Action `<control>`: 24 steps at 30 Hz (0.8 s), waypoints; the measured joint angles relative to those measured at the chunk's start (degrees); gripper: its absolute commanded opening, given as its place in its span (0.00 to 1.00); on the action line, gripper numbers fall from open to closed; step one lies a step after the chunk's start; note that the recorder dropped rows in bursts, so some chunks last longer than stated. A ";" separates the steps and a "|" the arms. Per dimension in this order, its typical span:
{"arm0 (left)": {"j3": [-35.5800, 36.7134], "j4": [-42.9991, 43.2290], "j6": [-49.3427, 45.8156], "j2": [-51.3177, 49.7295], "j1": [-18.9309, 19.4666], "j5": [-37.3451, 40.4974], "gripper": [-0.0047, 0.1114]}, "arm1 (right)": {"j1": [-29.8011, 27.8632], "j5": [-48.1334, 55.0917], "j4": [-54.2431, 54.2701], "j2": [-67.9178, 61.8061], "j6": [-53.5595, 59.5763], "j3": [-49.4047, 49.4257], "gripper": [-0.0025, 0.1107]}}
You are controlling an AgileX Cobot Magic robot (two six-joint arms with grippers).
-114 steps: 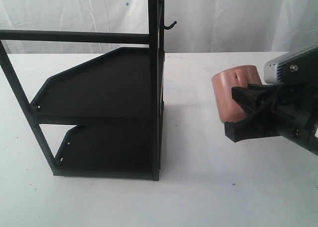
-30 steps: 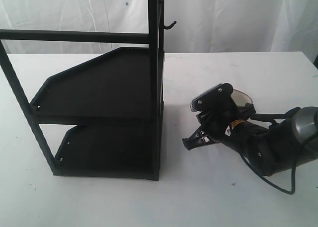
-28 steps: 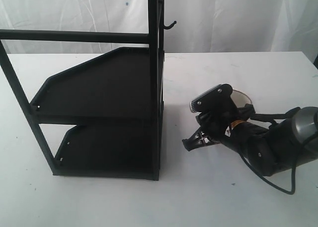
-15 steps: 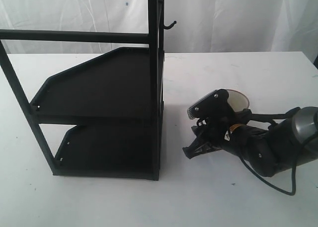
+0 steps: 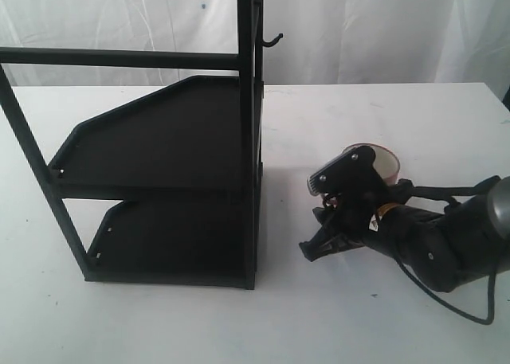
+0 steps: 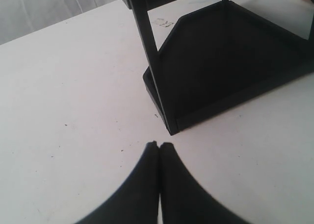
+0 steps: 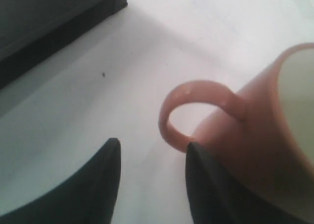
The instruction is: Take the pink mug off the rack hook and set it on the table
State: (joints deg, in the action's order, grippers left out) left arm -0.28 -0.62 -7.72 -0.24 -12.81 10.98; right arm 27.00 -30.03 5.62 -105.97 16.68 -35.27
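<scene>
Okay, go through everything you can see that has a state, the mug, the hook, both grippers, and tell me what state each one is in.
pink mug: standing on the table, mouth up, off the hook, not gripped.
rack hook: bare, nothing hanging on it.
right gripper: open, fingers apart beside the mug's handle, holding nothing.
left gripper: shut, holding nothing, above the table near the rack.

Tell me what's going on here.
The pink mug stands upright on the table, right of the black rack, and the rack hook is bare. The right pincer is open, low beside the mug's handle. The left pincer is shut, over the table near the rack's base.
</scene>
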 measured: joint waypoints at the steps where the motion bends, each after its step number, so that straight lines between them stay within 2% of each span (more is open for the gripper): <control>1: 0.00 0.00 0.00 0.00 0.00 0.00 0.04 | 0.00 -0.25 0.03 0.22 0.00 0.48 0.38; 17: 0.00 0.00 0.00 0.00 0.00 0.00 0.04 | 0.00 -1.15 0.24 8.21 -1.64 8.52 0.38; 24: 0.00 0.00 0.00 0.00 0.00 0.08 0.04 | 0.00 0.57 0.45 22.10 -5.80 14.90 0.38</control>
State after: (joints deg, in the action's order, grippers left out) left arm -0.28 -0.62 -7.72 -0.24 -12.81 11.06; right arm 27.00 -29.46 6.07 -83.87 10.88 -20.38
